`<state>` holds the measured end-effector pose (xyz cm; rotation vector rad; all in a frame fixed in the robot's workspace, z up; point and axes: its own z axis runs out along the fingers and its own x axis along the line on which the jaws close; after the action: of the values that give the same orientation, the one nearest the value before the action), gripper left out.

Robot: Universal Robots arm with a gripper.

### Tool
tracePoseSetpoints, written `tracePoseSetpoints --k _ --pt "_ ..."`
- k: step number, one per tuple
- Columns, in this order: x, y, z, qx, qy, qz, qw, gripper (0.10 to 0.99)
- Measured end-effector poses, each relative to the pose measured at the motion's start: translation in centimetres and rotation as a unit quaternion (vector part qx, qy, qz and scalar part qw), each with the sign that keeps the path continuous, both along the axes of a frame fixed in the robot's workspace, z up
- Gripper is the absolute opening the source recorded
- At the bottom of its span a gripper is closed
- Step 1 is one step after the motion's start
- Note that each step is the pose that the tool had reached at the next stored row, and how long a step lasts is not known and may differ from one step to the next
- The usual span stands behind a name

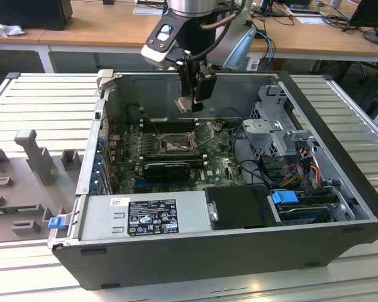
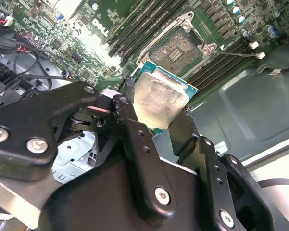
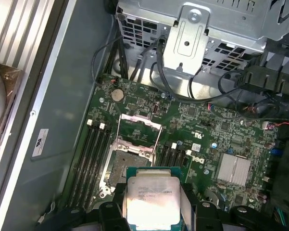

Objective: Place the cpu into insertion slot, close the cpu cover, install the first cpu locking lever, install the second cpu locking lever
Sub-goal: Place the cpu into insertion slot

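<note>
Above the slot (image 1: 175, 145), a little toward the exterior view's right: cpu (image 1: 189, 104), one, held clear of the board (image 1: 223, 165), not touching it. Handling, as judged: light, stiff, thin plate; smooth metal face, likely slippery; underside contacts and the slot's pins fragile, so take hold by two opposite edges only and keep it level. Pincer (image 1: 192, 100): clenched on the cpu across opposite edges, seen in both wrist views; pale face bare between the jaws, the chip's free half projecting past the tips toward the slot. Cover (image 3: 140, 129): swung up, standing at one edge of the slot; slot unfilled. Further to the exterior view's right of the slot: drive cage (image 1: 273, 129), well apart.
</note>
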<state>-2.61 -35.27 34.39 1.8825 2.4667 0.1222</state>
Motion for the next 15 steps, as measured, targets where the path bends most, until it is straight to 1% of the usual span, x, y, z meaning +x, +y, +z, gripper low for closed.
tracePoseSetpoints --k 7,10,15 --pt "0.00 0.00 -0.05 0.0000 0.0000 -0.013 0.9999 0.529" --pt "0.00 0.00 -0.09 0.0000 0.0000 -0.024 0.9997 0.529" --pt "0.00 0.00 -0.13 0.0000 0.0000 -0.033 0.9995 0.529"
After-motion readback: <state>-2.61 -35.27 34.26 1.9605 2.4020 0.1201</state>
